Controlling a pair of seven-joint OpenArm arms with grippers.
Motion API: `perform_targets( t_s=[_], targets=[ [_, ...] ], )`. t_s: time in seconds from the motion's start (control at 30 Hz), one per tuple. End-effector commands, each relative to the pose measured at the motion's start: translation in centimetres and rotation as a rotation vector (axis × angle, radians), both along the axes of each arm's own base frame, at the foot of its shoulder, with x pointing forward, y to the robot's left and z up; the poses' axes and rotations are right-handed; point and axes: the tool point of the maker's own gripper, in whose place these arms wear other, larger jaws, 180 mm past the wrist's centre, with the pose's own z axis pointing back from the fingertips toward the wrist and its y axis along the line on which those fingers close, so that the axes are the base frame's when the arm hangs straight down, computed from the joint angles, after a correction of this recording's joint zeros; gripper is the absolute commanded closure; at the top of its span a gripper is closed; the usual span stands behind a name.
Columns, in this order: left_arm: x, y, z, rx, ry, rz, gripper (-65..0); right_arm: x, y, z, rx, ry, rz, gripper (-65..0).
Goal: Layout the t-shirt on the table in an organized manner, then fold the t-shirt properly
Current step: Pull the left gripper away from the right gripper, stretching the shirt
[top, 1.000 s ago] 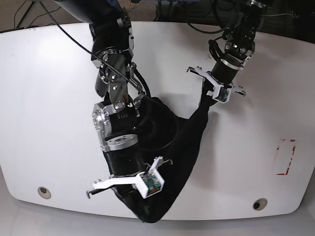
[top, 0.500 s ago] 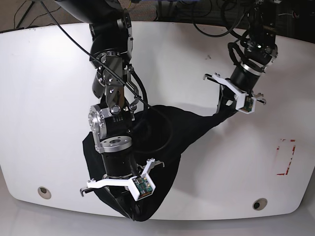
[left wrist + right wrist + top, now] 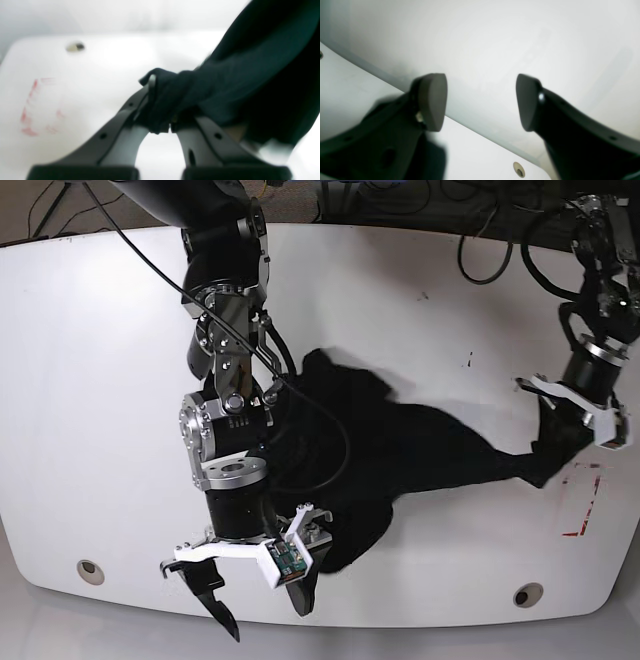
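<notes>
No writing or brand can be read anywhere; the t-shirt [image 3: 400,445] shows only plain black cloth, and the sole mark on the white bench [image 3: 90,380] is a faint red rectangle [image 3: 583,500] near its right edge. The t-shirt lies crumpled across the middle of the bench, one end drawn out to the left hand [image 3: 160,110], whose fingers are pinched tight on a bunched black fold. The right hand [image 3: 481,102] hangs over the near bench edge, just beside the shirt's other end, fingers spread wide with nothing between them.
</notes>
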Motion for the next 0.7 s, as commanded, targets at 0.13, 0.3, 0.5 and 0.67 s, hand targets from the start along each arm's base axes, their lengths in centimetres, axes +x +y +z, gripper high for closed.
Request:
perform_targets(
  t_s=[0.13,0.3,0.5,0.67],
  targets=[
    [0.4,1.3,4.7,-0.007,-0.105,-0.030,-0.1,-0.3,0.0,1.1,0.015,-0.040,0.003,-50.7],
    [0.3,1.3,4.2,-0.014,-0.065,-0.040,-0.1,-0.6,0.0,-0.7,0.016,0.002,0.001,-50.7],
    [-0.4,0.8,3.1,-0.020,-0.025,-0.069,0.0,-1.4,0.1,-3.7,0.020,0.074,0.003,-50.7],
    [-1.7,1.4,1.3,-0.008,0.029,-0.063,0.0,-1.9,1.3,-7.2,0.090,0.174,0.059,-50.7]
  ],
)
